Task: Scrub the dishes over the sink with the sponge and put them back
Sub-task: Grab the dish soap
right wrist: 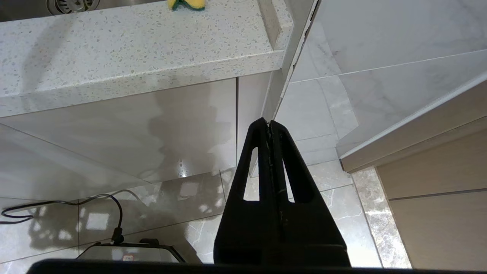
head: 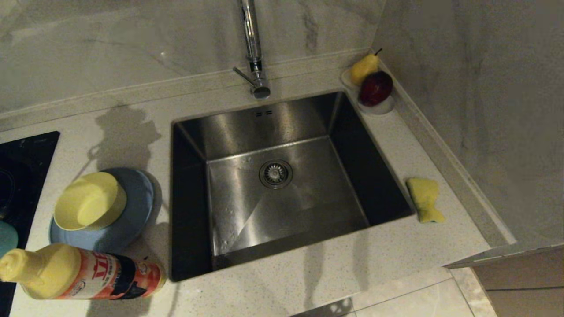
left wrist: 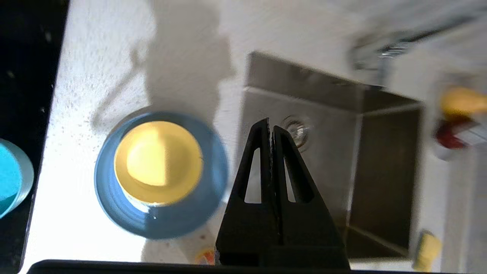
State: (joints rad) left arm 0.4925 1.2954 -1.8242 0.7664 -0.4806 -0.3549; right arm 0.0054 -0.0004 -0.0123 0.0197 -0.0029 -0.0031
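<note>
At nine o'clock of the head view, the small teal bowl (head: 6, 237) sits on the black hob (head: 24, 167) at the frame's edge. Beside it on the speckled white stone surface (head: 308, 273), the pale-yellow bowl (head: 90, 200) lies open side up on the wide light-blue plate (head: 110, 233). At seven o'clock stands a yellow squeeze bottle with a red label (head: 83, 273). In the centre is the square stainless-steel sink (head: 282, 185), its tall chrome tap (head: 253, 48) at twelve o'clock. The yellow sponge (head: 425, 199) lies on the surface at three o'clock, just beside the sink's rim. The left gripper (left wrist: 271, 125) hovers above the sink's edge, fingers clenched on nothing. The right gripper (right wrist: 269, 125) hangs beyond the surface's front edge, fingers likewise clenched and empty.
</note>
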